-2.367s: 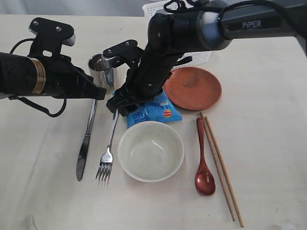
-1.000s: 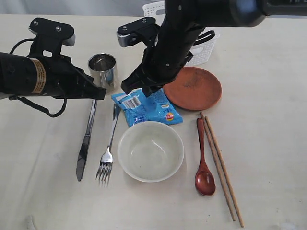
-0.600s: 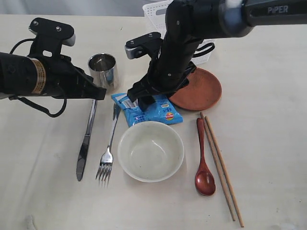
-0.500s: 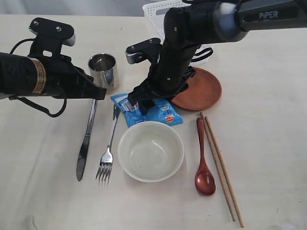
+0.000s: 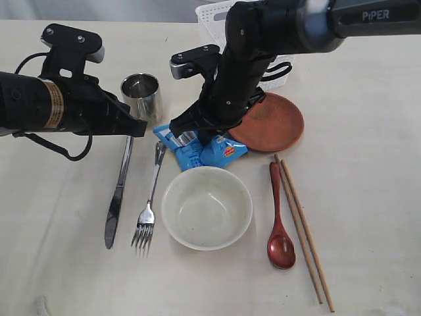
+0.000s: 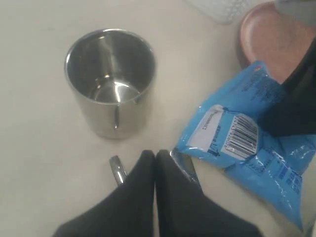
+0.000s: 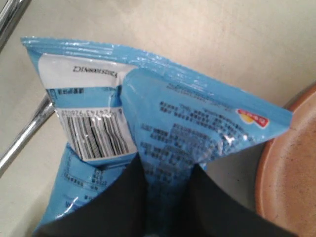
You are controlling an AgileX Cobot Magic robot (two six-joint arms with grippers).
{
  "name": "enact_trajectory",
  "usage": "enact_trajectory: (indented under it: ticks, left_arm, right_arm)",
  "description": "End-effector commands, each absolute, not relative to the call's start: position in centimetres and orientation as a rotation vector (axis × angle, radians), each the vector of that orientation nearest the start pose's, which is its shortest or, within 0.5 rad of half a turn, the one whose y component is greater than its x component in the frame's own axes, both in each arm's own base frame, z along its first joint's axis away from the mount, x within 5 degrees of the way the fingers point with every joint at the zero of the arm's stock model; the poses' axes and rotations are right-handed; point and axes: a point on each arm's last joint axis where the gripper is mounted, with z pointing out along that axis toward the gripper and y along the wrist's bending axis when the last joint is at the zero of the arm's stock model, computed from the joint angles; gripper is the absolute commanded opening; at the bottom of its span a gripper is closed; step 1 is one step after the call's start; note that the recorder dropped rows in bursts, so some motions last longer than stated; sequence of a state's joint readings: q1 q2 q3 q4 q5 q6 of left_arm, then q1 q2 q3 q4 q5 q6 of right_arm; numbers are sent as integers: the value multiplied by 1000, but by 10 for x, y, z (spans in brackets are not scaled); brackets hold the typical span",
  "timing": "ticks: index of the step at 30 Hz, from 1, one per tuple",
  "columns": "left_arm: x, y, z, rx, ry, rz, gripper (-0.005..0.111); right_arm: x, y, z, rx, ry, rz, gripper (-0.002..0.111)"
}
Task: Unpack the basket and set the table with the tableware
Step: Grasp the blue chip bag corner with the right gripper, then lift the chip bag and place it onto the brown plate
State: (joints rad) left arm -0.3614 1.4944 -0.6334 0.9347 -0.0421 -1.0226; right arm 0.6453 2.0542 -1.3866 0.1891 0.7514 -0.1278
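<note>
Right gripper (image 7: 165, 173) is pinching a fold of the crumpled blue plastic snack packet (image 7: 197, 123), jaws nearly shut on it; packet is sitting between shiny steel cup (image 5: 140, 95) and small round red-brown plate (image 5: 276, 122); left gripper (image 6: 154, 158) is hovering by the cup, jaws shut tight, gripping nothing; steel knife (image 5: 117, 194), steel fork (image 5: 144, 230), cream bowl (image 5: 207, 207), red-brown wooden spoon (image 5: 281, 249), two wooden chopsticks (image 5: 305, 230) are lying in a row on the pale beige table (image 5: 368, 210); white perforated plastic basket (image 5: 214, 13) is standing behind the right arm.

The robot is black throughout, its left arm (image 5: 26, 105) tan-banded, right arm (image 5: 263, 39) lettered "PiPER", left claw (image 6: 154, 157) blocky and angular.
</note>
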Motion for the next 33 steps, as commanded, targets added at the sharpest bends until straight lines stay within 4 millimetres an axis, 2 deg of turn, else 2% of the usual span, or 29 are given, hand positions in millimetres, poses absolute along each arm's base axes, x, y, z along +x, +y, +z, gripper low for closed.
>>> enact_trajectory:
  ticks: [1,5,8,10,13,16,19,25,33]
  left_arm:
    - [260,-101,189,320,2298,-280,0]
    - [260,-101,189,320,2298,-280,0]
    - [260,-101,189,320,2298,-280,0]
    - [260,-101,189,320,2298,-280,0]
    - [260,-101,189,320,2298,-280,0]
    - [260,-101,189,320,2298,-280,0]
    - [260,-101,189,320,2298,-280,0]
    - [260,-101,189,320,2298,-280,0]
    - [260,-101,189,320,2298,-280,0]
  right_arm:
    - [320,251,159,-949,2747,271,0]
    - [318,244,193,-957,2664,232,0]
    - [322,228,220,-884,2617,190,0]
    - [327,211,234,-809,2617,187,0]
    - [336,185,243,-704,2653,174,0]
    - [343,160,238,-595,2731,193,0]
    - [343,147,227,-553,2768,242,0]
    - [338,147,208,-527,2741,348,0]
    - [337,146,195,-498,2720,340,1]
